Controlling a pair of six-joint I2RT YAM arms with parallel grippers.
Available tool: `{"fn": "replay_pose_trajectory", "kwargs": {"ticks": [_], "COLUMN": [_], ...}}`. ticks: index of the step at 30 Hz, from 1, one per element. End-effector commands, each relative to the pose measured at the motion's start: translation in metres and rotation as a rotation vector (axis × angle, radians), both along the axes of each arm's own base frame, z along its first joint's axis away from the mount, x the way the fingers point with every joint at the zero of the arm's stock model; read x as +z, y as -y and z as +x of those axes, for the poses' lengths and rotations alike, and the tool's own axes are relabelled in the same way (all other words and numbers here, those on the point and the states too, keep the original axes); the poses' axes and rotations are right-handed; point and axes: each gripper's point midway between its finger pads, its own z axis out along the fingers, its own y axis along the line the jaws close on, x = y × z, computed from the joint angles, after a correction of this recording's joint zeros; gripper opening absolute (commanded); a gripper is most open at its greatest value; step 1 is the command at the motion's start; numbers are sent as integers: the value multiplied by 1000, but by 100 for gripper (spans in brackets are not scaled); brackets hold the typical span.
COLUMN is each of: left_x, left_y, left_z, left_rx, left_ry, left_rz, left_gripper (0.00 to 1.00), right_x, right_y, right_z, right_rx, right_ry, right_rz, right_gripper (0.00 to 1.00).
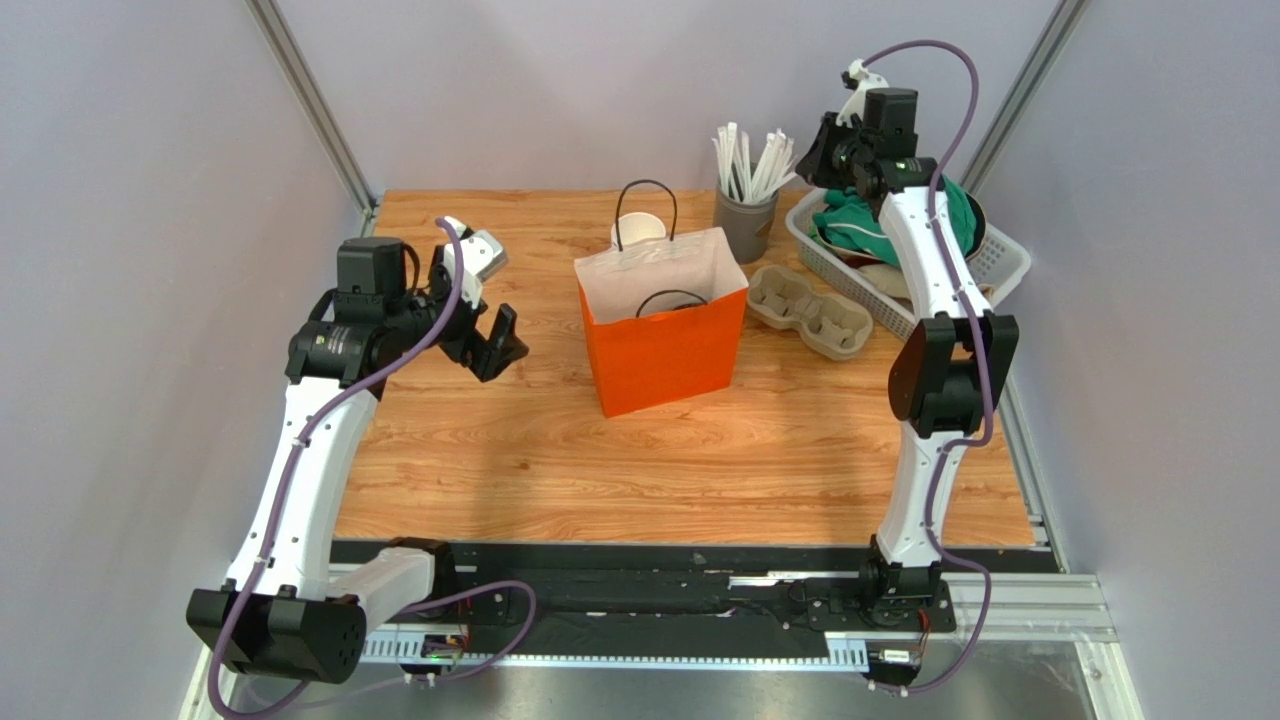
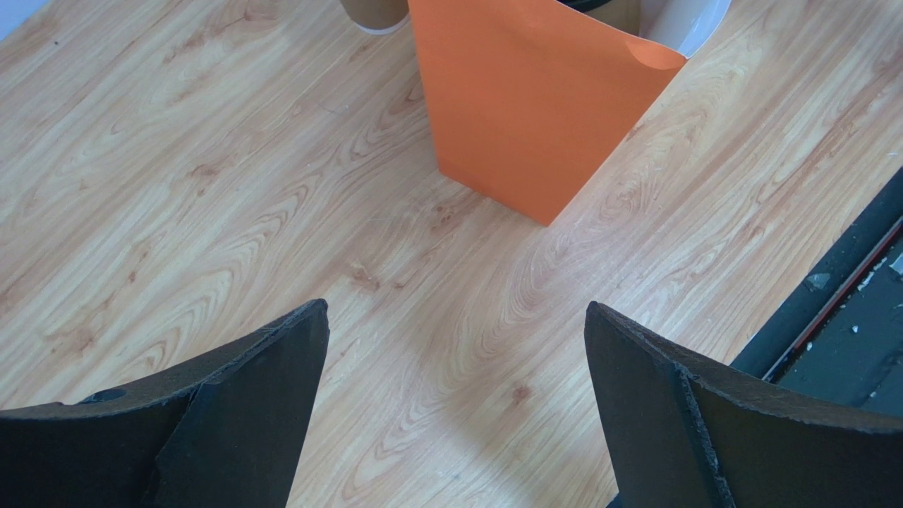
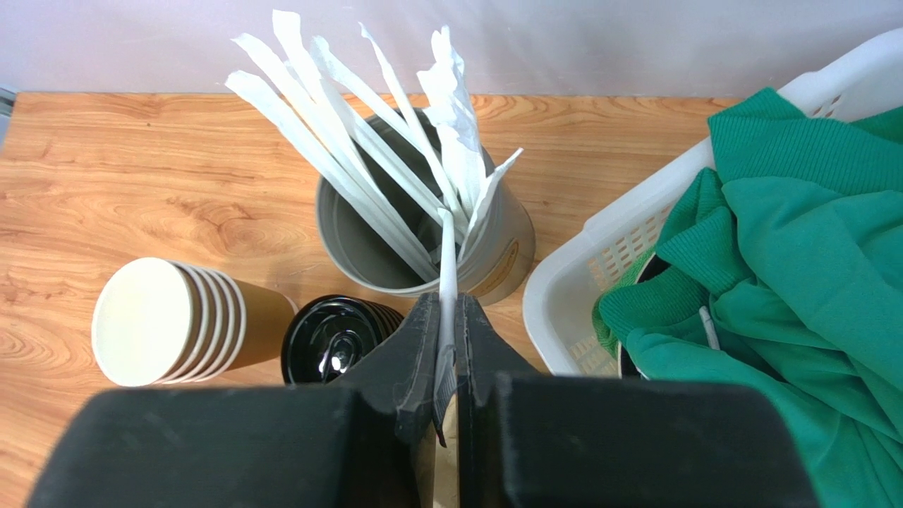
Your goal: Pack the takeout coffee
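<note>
Underneath everything, table [image 1: 496,465]: wood-grain top, with your two arms bolted at its near edge.
Orange bag [image 1: 669,353]: upright at the centre, mouth open.
Basket [image 1: 1004,267]: white, at the far right, with green cloth [image 1: 854,225] heaped inside.
Left gripper [image 2: 456,318]: yours hangs over bare wood left of the bag, jaws spread wide, holding nothing.
Right gripper [image 3: 447,307]: yours sits at the far right, jaws pressed together, pinching one wrapped straw [image 3: 448,254].
Holder [image 3: 509,249]: grey, just left of the basket, full of straws.
Cup stack [image 3: 159,318]: left of the holder, with the black lids [image 3: 334,339] just beside it.
Takeout coffee [image 2: 625,15]: a tan-brown sliver shows inside the bag's mouth, but you cannot tell for sure that it is the coffee.
</note>
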Motion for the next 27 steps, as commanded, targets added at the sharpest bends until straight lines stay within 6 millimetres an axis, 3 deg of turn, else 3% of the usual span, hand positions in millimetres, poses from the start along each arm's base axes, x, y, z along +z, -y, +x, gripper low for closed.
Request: {"fn": "replay_pose_trajectory", "kwargs": {"ticks": [1,12,19,27], "left_x": [10,11,12,14], "left_y": [2,2,3,2], "left_z": [0,-1,-1,-3], "left_rx": [-12,-15,-13,-9], "left_ry": [44,49,51,58], "left_rz": [-25,-27,-30,-30], "left_gripper": [99,99,99,99], "right_x": [64,89,110,145], "right_y": [-7,-5,-4,-2], "right_z": [-15,-36,-67,-119], "right_rx": [26,17,22,45], "right_ry": [124,144,142,171], "right_rz": [8,-30,-49,-73], "right_gripper": [2,1,2,2]}}
